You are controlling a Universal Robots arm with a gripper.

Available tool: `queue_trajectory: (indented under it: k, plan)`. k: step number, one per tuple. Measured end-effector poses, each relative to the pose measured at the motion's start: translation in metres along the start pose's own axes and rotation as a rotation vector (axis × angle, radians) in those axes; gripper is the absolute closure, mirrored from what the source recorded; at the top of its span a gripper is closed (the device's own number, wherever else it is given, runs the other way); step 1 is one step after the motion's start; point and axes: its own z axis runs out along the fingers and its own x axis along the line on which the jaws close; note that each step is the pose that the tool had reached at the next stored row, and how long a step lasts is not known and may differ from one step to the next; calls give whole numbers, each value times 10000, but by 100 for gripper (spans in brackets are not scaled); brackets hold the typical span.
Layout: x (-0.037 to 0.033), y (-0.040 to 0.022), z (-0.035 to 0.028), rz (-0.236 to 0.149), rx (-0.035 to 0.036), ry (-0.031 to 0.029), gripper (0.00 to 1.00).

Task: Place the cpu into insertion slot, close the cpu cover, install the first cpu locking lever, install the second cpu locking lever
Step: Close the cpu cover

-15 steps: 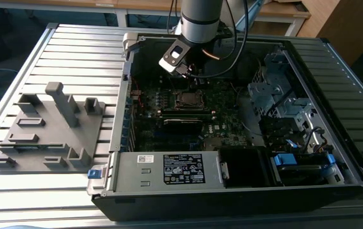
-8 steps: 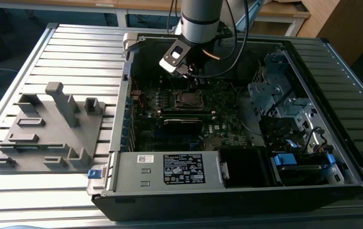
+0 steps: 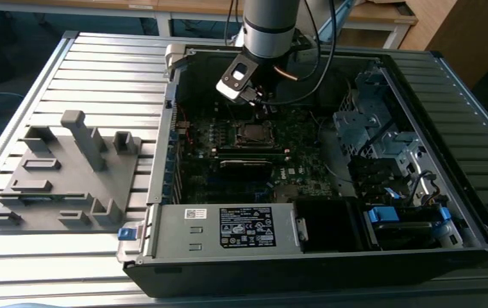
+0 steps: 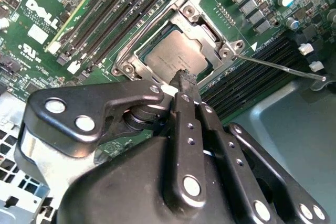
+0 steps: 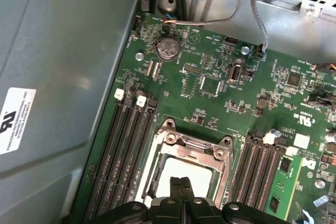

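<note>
One ribbed metal surface (image 3: 107,58) carries everything. On it lies an open computer case (image 3: 329,273), and just beside the case, toward the exterior view's left, sits a grey moulded fixture (image 3: 56,192) with upright posts. The arm (image 3: 269,25) reaches down into the case from above, over the far end of the board. At the near edge of the case a silver power supply (image 3: 226,228) with a black label sits next to the green motherboard (image 5: 210,61).

On that board, banks of long black memory slots (image 5: 123,145) flank the socket on two sides. The cpu cover (image 4: 210,35), a shiny metal frame, lies flat and shut over the socket. The cpu (image 4: 170,56) is seated inside, its dull grey top visible through the frame's window.

A thin wire locking lever (image 4: 278,66) runs out from one corner of the cover and stretches over the neighbouring slots, its bent end well clear of the socket. A coin cell (image 5: 169,48) sits farther along the board.

The fingers (image 5: 175,190) are pressed together with nothing between them. Their joined tip hovers right at the edge of the cover, just over the frame; whether it touches the metal cannot be told.
</note>
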Motion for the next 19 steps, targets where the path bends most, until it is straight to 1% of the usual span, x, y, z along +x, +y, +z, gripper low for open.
queue_trajectory:
  k: [10, 19]
  plan:
    - [0, 0, 0, -71, 1, 4, 89]
    - [0, 0, 0, -542, 12, 25, 89]
